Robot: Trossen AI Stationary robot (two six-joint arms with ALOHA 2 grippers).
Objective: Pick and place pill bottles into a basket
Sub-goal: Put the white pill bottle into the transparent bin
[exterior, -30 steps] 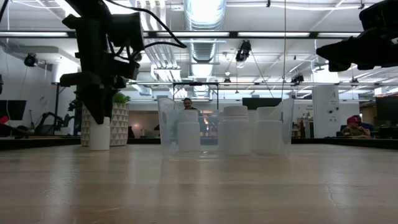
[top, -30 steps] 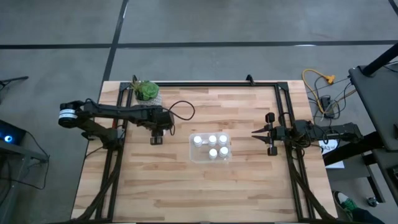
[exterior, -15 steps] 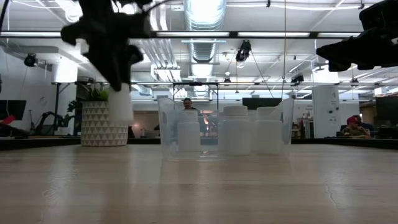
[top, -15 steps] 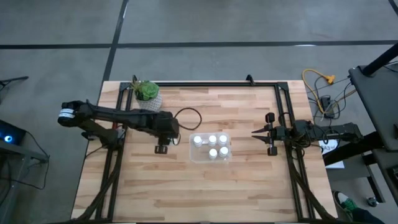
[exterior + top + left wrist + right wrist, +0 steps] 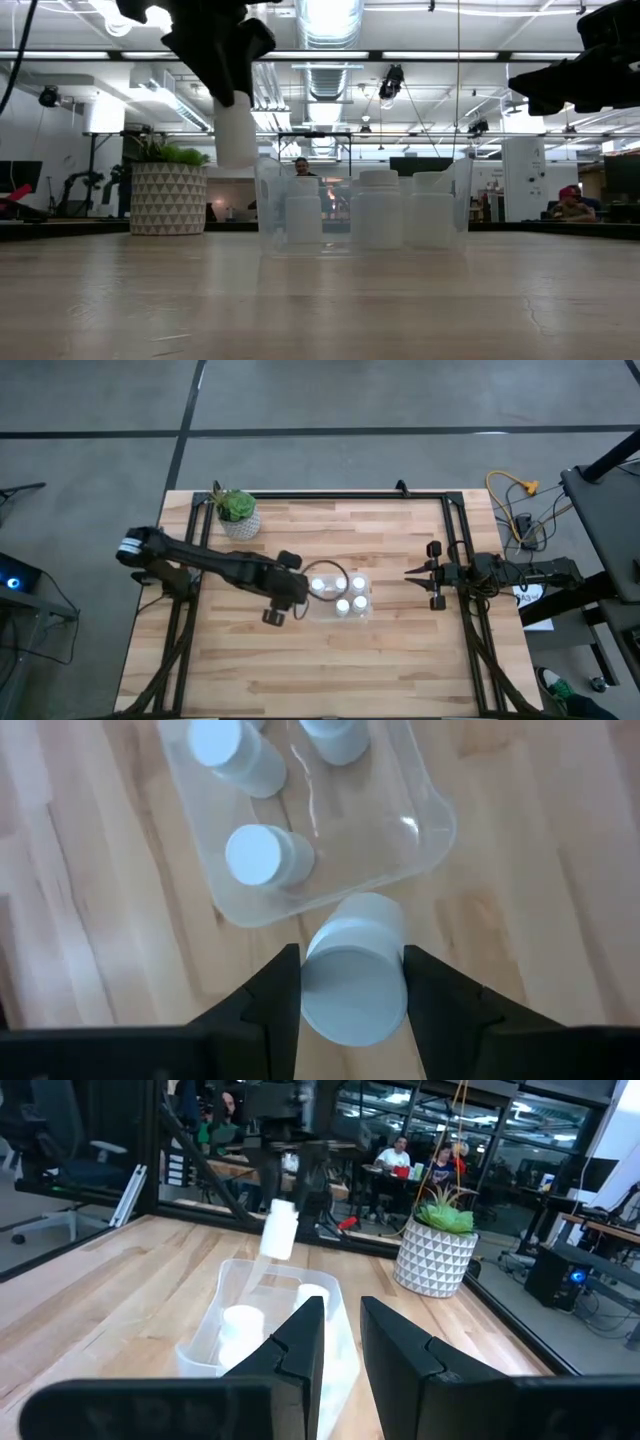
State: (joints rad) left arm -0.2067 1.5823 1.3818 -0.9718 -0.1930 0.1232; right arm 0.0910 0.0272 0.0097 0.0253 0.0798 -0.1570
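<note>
My left gripper (image 5: pixel 298 593) hangs above the table just left of the clear basket (image 5: pixel 340 610), shut on one white pill bottle (image 5: pixel 235 135). The bottle also shows in the left wrist view (image 5: pixel 352 982) and the right wrist view (image 5: pixel 280 1230). It sits higher than the basket's rim and a little outside the left wall. Several more white bottles (image 5: pixel 343 605) stand upright inside the basket (image 5: pixel 270 200). My right gripper (image 5: pixel 410 572) waits at the table's right side, level, pointing at the basket, slightly open and empty. My left gripper pinches the bottle's upper part, by the cap (image 5: pixel 312 982), between its two fingers (image 5: pixel 280 990). The fingers come from above, pointing down, one on each side. The bottle hangs below them, nearly upright and lifted clear of the table and basket.
A white patterned pot with a green plant (image 5: pixel 238 512) stands at the table's far left corner and shows in the low view (image 5: pixel 167 195). A black frame (image 5: pixel 455 530) runs along the table's edges. Bare wood lies in front of the basket. People sit in the room behind.
My left gripper has lifted the bottle off the table near the plant pot and carried it toward the table's right and near side, up to the basket's left wall. The bottle now hangs well above the table instead of standing on it.
</note>
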